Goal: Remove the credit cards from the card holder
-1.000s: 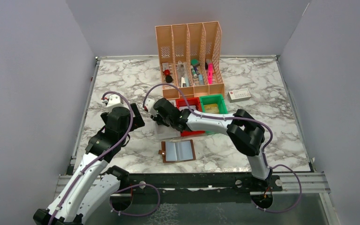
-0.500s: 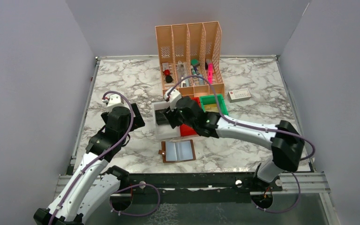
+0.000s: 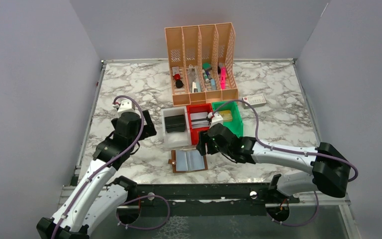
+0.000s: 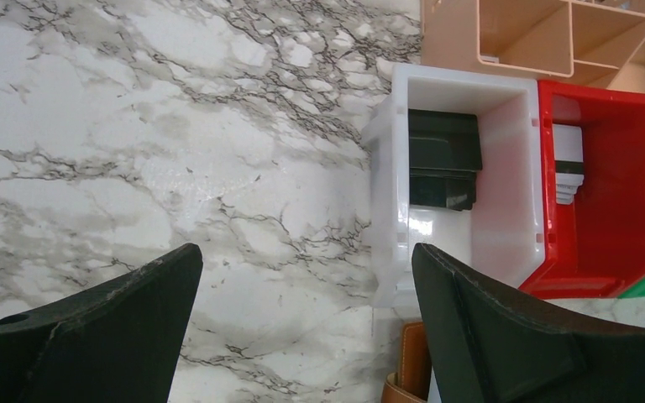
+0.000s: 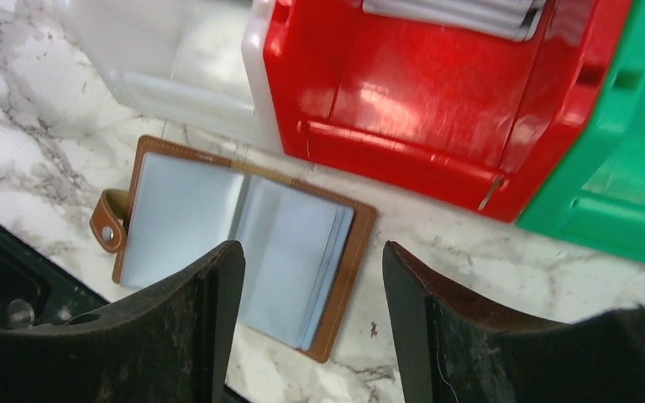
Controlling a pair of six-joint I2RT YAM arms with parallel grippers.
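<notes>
The flat brown leather card holder (image 3: 188, 161) lay open, grey inside up, by the desk's near edge, just before a red plastic bin (image 5: 403, 92) holding thin pale credit cards (image 5: 453, 13). The right gripper (image 5: 311, 252) hovered over the holder, fingers spread and empty. The left gripper (image 4: 306, 256), likewise released, hung toward the left edge.

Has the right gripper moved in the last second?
Yes. The right gripper left the white bin, coming nearward and rightward; it now hangs over the card holder, at its right edge.
</notes>
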